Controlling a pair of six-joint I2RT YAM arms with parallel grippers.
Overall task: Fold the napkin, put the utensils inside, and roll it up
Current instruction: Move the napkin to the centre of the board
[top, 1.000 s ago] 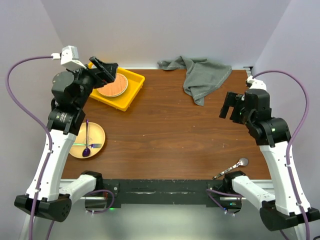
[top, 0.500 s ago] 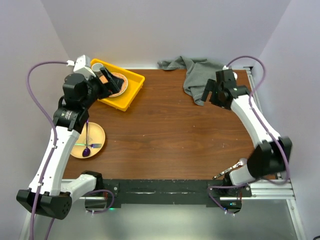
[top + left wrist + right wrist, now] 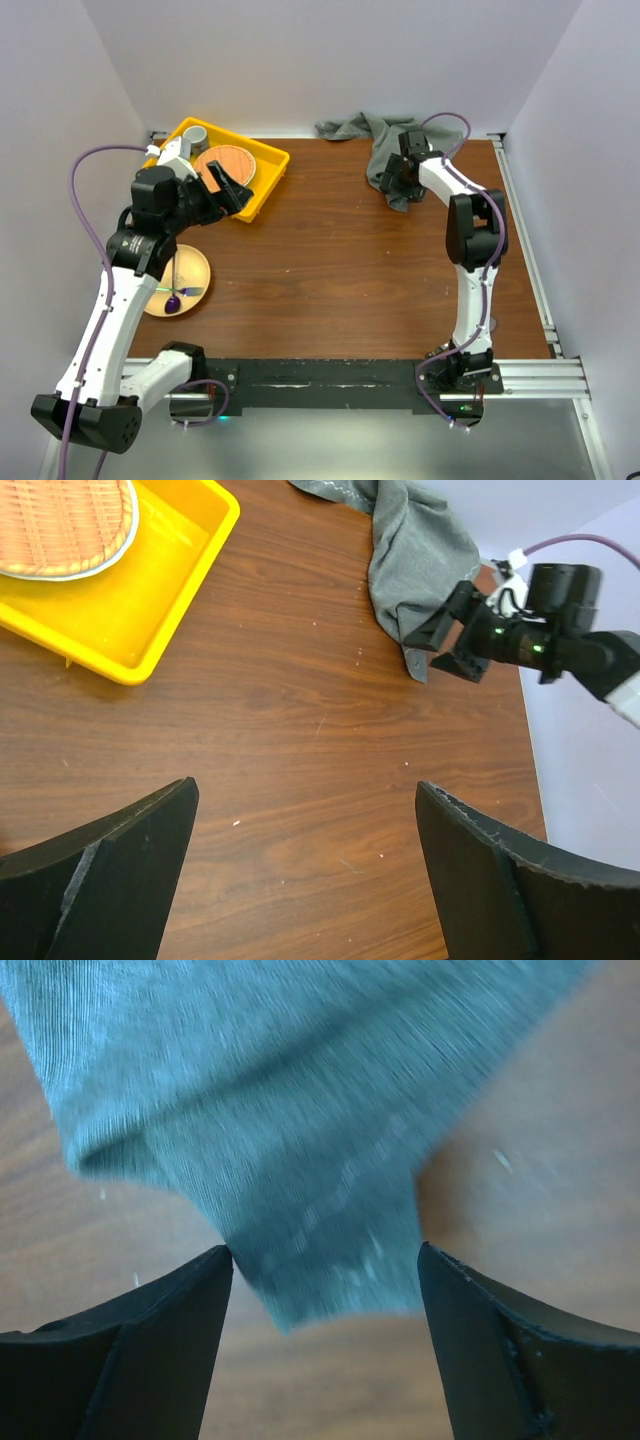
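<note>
Leaves the utensils (image 3: 172, 302) on a plate (image 3: 195, 262) on the near side of the left tool (image 3: 305, 783). Holds that tool wide and empty, just beside the yellow tray (image 3: 270, 165), likely parked out of the way. Finds the napkin (image 3: 420, 560) crumpled on the counter (image 3: 330, 250), directly under the right tool (image 3: 325, 1250). Straddles its nearest corner with wide fingers (image 3: 120, 1360), nothing pinched, seemingly to drag it out flat for folding

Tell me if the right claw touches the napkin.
Cannot tell. In the right wrist view a corner of the napkin lies inside the open right claw, but blur hides contact.
</note>
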